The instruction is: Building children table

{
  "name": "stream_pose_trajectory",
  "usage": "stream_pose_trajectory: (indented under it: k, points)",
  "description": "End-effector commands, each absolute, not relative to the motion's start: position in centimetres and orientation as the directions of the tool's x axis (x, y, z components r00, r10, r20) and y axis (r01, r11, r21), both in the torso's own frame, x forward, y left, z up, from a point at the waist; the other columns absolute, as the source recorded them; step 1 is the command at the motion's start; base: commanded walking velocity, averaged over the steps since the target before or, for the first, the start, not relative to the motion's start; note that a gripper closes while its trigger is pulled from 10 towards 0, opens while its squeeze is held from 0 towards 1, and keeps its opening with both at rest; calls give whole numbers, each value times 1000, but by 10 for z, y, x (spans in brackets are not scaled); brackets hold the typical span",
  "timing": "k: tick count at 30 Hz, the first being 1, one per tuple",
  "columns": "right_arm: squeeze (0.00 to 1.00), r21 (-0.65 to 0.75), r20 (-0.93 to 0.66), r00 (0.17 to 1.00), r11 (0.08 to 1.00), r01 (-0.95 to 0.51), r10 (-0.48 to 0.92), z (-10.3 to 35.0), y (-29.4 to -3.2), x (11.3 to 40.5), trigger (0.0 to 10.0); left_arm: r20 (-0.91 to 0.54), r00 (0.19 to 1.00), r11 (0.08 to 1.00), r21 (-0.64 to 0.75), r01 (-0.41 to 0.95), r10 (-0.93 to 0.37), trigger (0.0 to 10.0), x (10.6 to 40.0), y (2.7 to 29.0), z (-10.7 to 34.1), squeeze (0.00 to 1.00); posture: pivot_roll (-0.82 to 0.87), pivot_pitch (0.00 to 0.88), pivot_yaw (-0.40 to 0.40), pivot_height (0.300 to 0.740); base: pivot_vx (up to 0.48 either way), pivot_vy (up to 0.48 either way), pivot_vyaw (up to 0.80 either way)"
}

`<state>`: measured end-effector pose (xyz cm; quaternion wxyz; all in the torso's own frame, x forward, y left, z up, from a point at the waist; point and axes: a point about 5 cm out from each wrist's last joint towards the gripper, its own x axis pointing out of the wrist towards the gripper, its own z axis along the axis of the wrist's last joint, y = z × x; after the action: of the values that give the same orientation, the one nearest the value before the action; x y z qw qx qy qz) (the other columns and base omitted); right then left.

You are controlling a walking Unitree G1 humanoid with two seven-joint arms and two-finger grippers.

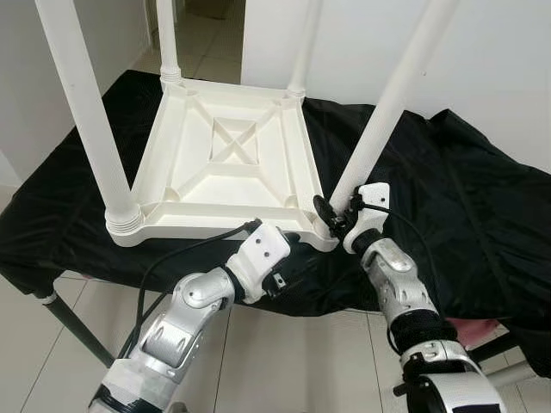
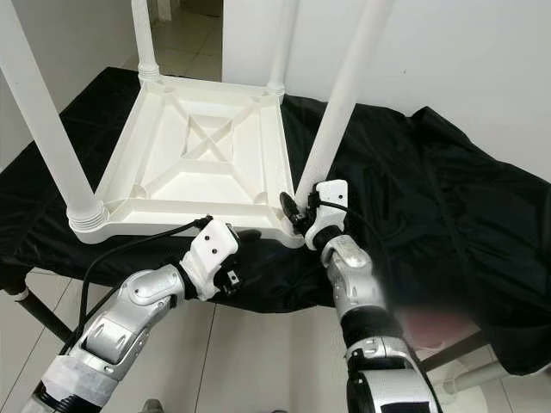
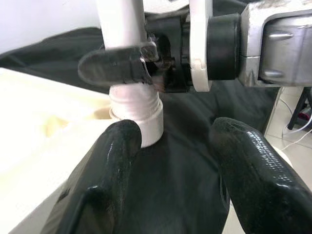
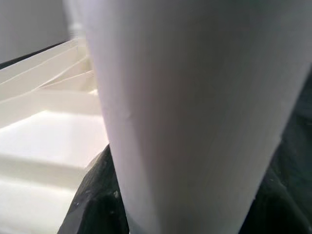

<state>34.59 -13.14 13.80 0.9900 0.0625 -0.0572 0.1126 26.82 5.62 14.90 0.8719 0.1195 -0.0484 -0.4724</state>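
Note:
A white children's table (image 1: 219, 163) lies upside down on a black cloth (image 1: 465, 189), with its legs pointing up. My right gripper (image 1: 336, 217) is shut on the near right leg (image 1: 387, 112), just above its threaded base (image 3: 136, 109) at the tabletop's corner. One of its fingers (image 3: 114, 68) crosses the leg in the left wrist view. My left gripper (image 3: 170, 161) is open at the tabletop's front edge, just short of that corner. Its fingers (image 3: 105, 175) point at the leg's base and hold nothing. The leg (image 4: 195, 112) looms large in the right wrist view.
The near left leg (image 1: 90, 120) and the two far legs (image 1: 168, 43) stand upright. The cloth-covered support has a dark metal leg (image 1: 77, 323) over a tiled floor. A white wall rises behind, with a doorway (image 1: 211, 26) at the back.

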Motion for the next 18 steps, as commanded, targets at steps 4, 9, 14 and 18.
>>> stream_pose_trajectory:
  k: [4,9,14,18]
  points:
    - [0,176,81,993,980,-95,82,129,-135,339,10000,-35,544,518,263,814,-838,10000,266,56,147,0,77,26,-122,740,0,0,0]
    - [0,225,20,990,966,129,-137,120,-115,327,10000,-42,549,521,261,812,-835,10000,266,57,146,0,84,38,-115,740,0,0,0]
    - [0,208,15,993,972,109,-115,122,-110,325,10000,-45,548,519,261,814,-835,10000,265,58,145,0,82,41,-111,740,0,0,0]
    - [0,195,70,996,980,45,-60,128,-113,325,10000,-52,547,517,265,814,-835,10000,266,59,145,0,80,46,-107,740,0,0,0]
